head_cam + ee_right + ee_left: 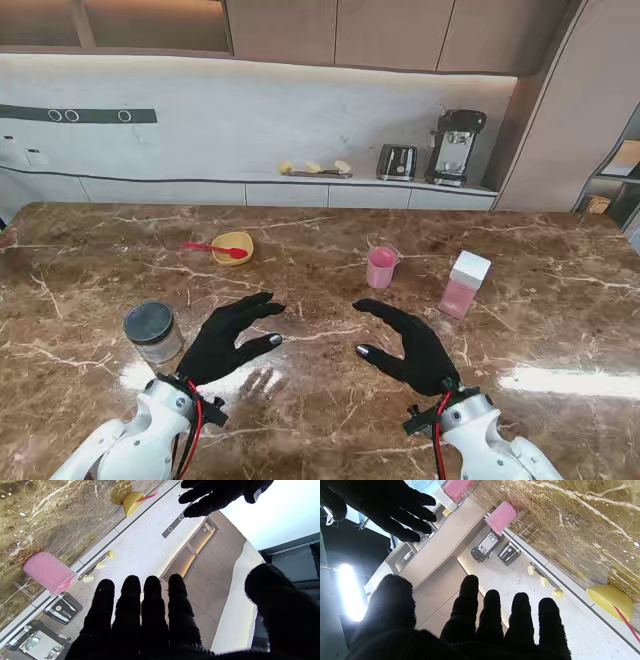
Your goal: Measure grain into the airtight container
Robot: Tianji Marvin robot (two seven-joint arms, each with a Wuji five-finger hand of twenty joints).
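**Both hands idle, nothing grasped yet**

Left hand (pixel 232 338) and right hand (pixel 408 345) hover over the desk (pixel 320 430), fingers (pixel 262 300) spread apart, holding nothing. Landmark: pink cup (pixel 381 267). The yellow bowl (pixel 232 248) with red spoon (pixel 214 247) sits well to the left of the cup. The pink container (pixel 464 285) with white lid stands near the cup, on its right. A glass jar (pixel 154 332) with dark lid sits far left of the cup and nearer to me, just beside the left hand.

Judged first step: reach for the glass jar. Approach from the nearer side, fingers kept wide, close only once around the jar wall, keep it upright.

Room: bare desk between cup and hands, edges well off. Jar crowds the left hand's outer side.
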